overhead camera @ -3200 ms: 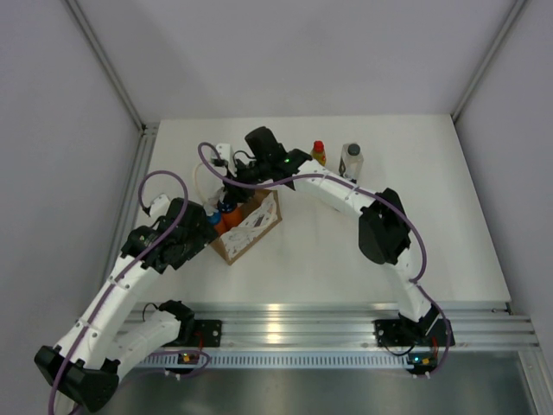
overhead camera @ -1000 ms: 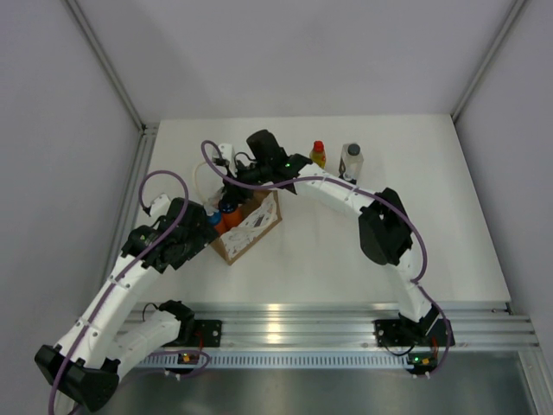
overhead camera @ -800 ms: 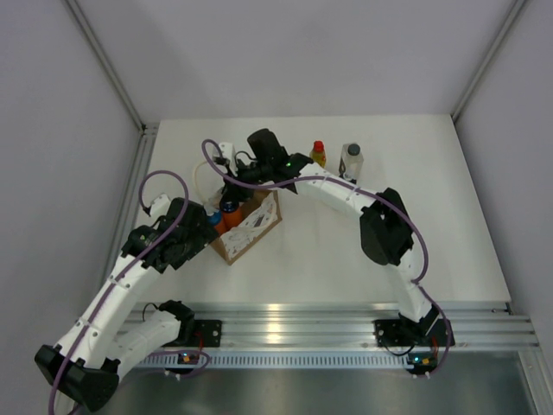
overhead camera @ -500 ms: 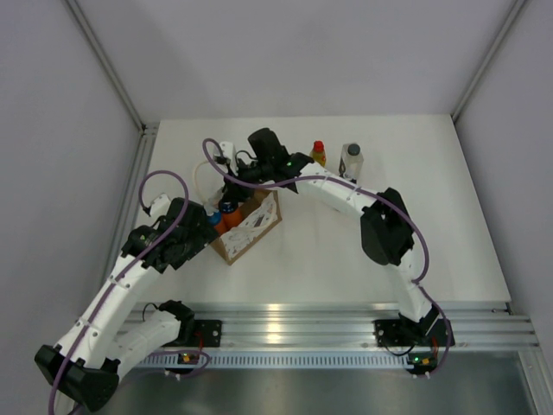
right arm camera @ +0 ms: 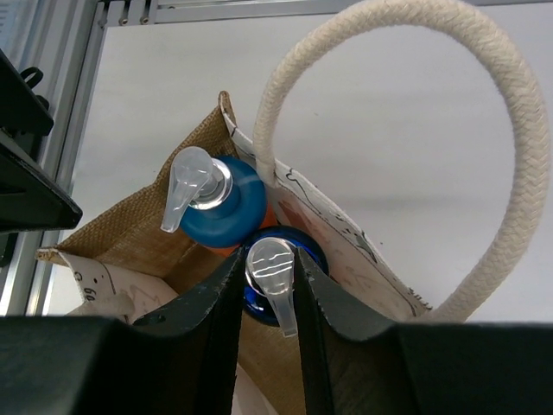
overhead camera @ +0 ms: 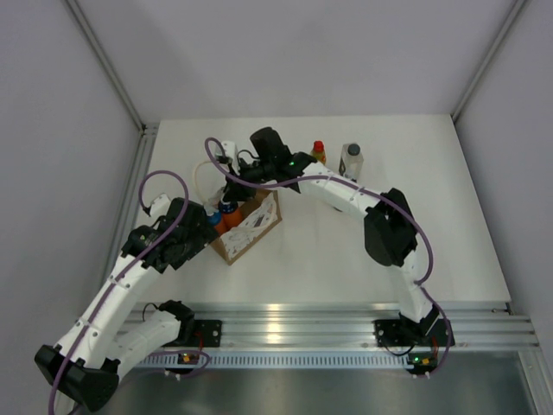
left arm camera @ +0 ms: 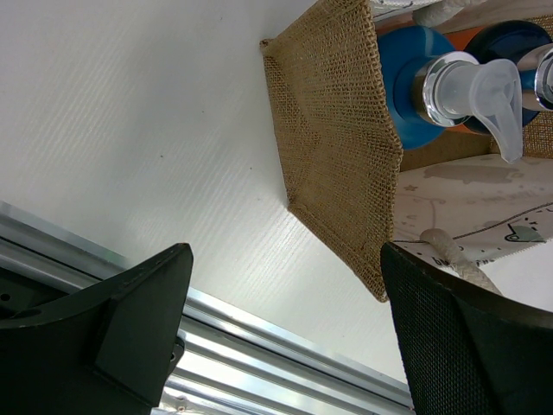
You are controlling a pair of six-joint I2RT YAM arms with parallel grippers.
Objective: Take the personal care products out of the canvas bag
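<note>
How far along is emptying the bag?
Done: the yellow bottle and pale bottle stand on the table, outside the canvas bag. In hand: the right gripper grips one pump bottle inside it. Left: that one plus at least a second pump bottle.

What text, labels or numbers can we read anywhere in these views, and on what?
Nothing legible in any view.
canvas bag: the white side panel has a drawn print with small marks, no readable letters.
yellow bottle: too small in the top view to read any label.
pale bottle: likewise too small.
pump bottle and its neighbour in the bag: plain tops, nothing printed in view.
</note>
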